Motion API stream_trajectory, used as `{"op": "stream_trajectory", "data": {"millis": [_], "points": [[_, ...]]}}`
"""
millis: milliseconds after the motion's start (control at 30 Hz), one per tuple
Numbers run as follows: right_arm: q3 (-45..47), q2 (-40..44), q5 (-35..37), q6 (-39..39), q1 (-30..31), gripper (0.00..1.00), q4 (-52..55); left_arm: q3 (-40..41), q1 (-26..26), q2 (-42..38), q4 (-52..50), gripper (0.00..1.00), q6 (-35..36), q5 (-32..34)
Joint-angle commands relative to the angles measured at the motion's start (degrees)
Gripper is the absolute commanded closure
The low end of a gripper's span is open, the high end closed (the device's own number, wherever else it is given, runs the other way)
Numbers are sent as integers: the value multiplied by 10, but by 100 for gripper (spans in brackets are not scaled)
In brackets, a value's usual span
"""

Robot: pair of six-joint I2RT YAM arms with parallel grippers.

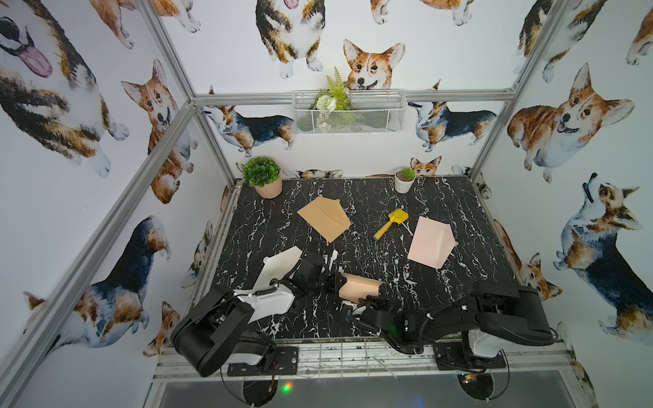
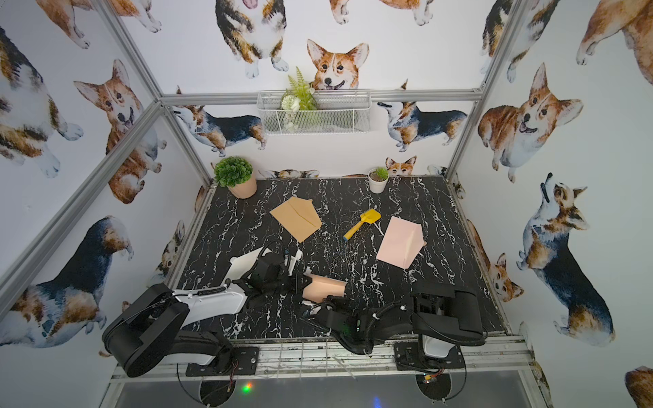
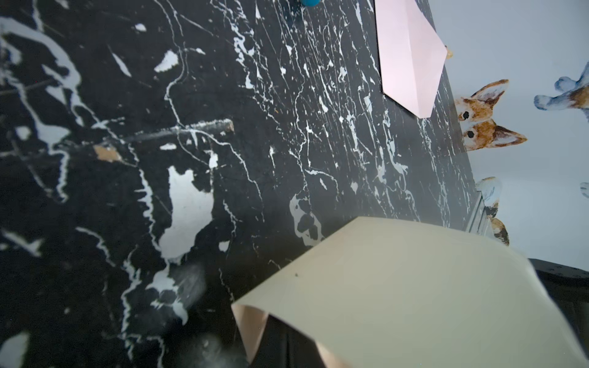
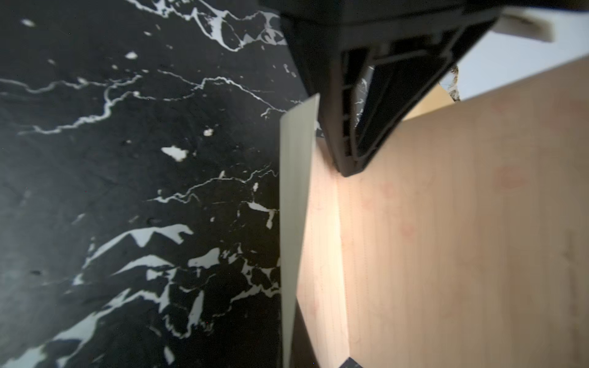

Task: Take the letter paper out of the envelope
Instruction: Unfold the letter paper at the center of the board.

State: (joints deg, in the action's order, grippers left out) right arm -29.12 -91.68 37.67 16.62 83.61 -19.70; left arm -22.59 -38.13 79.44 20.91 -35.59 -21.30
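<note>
Evidently the work sat at the front middle of the black marble counter point(image 1: 441, 197), where both arms bent inward toward each other. The left arm point(image 1: 268, 300) reached in over the counter, and the right arm point(image 1: 494, 311) lay low along the front edge. Between them hung the envelope point(image 1: 360, 287), lifted clear of the counter and bowed open, probably so that one side could be braced while the other was drawn away.

In the right wrist view a ruled peach sheet, most likely the letter paper point(image 4: 446, 239), glowed with light through it beside a cream edge point(image 4: 294, 223). How far it had come out of the envelope could not be told. The left end effector point(image 4: 350, 172) was fully closed, its tips pinching that ruled sheet at a fold. The right end effector point(image 1: 371, 302) was closed too, at the near lower edge. It seemed to hold the envelope, though its own fingers were hidden.

A wire basket point(image 1: 371, 116) hung on the back wall, well away. A white envelope point(image 1: 279, 268) lay under the left arm, the likeliest thing to be brushed. A pink envelope point(image 1: 429, 243) and a brown envelope point(image 1: 323, 219) lay farther back, apart from the grip. A leafy plant point(image 1: 262, 173) stood in one far corner. A yellow toy shovel point(image 1: 390, 224) lay between the two far envelopes, and a small white pot point(image 1: 404, 182) stood at the back edge. None blocked a pull, but the two end effectors crowded each other closely.
</note>
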Motion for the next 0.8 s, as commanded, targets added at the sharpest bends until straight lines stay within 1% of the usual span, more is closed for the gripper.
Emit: {"op": "stream_trajectory", "data": {"millis": [0,467,600,667,767], "points": [[-3,-8,-3,-17,7,100,2,-11,0,9,19,100,3,-11],[7,-12,-5,-31,15,100,1,-10,-1,27,30,100,-1,-16],[9,-9,-5,-40,17,99,-1,-7,0,33,14,100,11,1],[10,-5,-10,-47,18,91,5,-5,0,29,3,100,18,18],[10,4,-31,-64,19,85,20,-2,0,21,-11,100,27,35]]}}
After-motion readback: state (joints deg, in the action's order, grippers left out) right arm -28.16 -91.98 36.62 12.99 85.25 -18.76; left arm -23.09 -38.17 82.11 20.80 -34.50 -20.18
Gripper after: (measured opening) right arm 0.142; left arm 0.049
